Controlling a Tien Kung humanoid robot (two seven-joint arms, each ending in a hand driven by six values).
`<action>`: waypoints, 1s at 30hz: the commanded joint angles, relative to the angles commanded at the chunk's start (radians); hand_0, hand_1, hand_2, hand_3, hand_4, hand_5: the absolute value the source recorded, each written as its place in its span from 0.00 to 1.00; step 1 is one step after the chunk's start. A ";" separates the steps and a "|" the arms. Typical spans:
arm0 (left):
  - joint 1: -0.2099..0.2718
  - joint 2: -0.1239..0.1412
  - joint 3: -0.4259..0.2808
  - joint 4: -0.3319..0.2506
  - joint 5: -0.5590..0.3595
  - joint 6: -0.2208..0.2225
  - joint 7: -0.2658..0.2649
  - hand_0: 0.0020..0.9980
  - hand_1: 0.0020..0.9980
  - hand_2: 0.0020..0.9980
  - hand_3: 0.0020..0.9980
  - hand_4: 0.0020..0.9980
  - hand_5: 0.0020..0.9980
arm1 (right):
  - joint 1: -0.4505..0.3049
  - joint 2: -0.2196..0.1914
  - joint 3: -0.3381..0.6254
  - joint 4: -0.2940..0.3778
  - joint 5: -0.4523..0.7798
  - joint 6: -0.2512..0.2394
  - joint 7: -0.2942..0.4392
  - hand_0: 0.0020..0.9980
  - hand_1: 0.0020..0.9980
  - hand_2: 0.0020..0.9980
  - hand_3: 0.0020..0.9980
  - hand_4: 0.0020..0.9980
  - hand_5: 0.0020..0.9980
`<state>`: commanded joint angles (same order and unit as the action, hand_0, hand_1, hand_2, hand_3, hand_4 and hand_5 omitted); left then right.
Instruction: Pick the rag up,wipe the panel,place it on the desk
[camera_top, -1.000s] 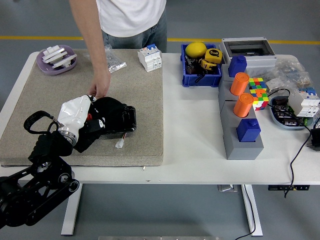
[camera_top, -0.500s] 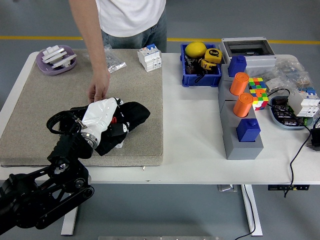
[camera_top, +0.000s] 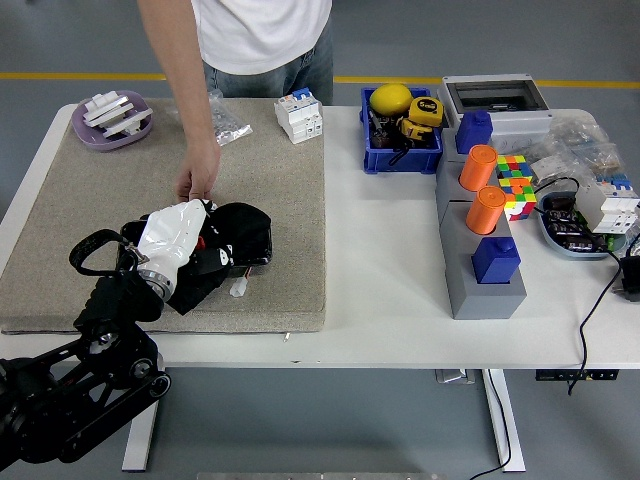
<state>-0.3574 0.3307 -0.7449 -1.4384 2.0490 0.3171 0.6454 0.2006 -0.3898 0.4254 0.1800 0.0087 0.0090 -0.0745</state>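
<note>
Head view only. Left hand (camera_top: 180, 240), white-covered, low over the grey mat (camera_top: 270, 230) at the desk's (camera_top: 390, 310) left half, fingers curled down onto the black rag (camera_top: 235, 235) and pinning it. Rag bunched under and just right of the palm, draped over a dark flat object beneath, probably the panel, though too covered to tell apart from the cloth. Grip flat and pressing rather than lifting: judged to suit a wiping stroke, cloth kept between palm and surface. Small white wire connector (camera_top: 239, 289) on the mat just below the rag. Person's hand (camera_top: 197, 178) at the far side, fingertips down touching the upper edge of the rag or panel, likely steadying it against sliding. Right arm not in view. Purple dish (camera_top: 113, 120) at the mat's far left corner, well apart from the work. Blue bin (camera_top: 402, 135), orange cylinders (camera_top: 479, 168) on the grey block (camera_top: 480, 270) and a colour cube (camera_top: 516, 185) off to the right, clear of the wiping zone. Judged mid-wipe; setting the rag down on the desk not yet done.
</note>
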 joint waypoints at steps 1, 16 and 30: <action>0.006 0.004 -0.008 0.001 0.003 -0.001 0.000 0.19 0.17 0.53 0.52 0.21 0.00 | 0.000 0.000 0.000 0.000 0.000 0.000 0.000 0.71 0.49 0.63 0.62 1.00 0.56; 0.068 0.041 -0.114 0.037 0.040 -0.013 0.000 0.19 0.17 0.53 0.51 0.21 0.00 | -0.001 -0.005 0.020 0.000 -0.014 -0.001 -0.002 0.71 0.49 0.63 0.62 1.00 0.56; 0.129 0.066 -0.188 0.038 0.061 -0.014 0.000 0.19 0.17 0.52 0.51 0.20 0.00 | -0.005 -0.006 0.024 0.000 -0.013 -0.001 -0.002 0.71 0.49 0.63 0.62 1.00 0.56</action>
<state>-0.2281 0.3967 -0.9331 -1.4005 2.1099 0.3035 0.6454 0.1958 -0.3956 0.4498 0.1800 -0.0044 0.0081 -0.0763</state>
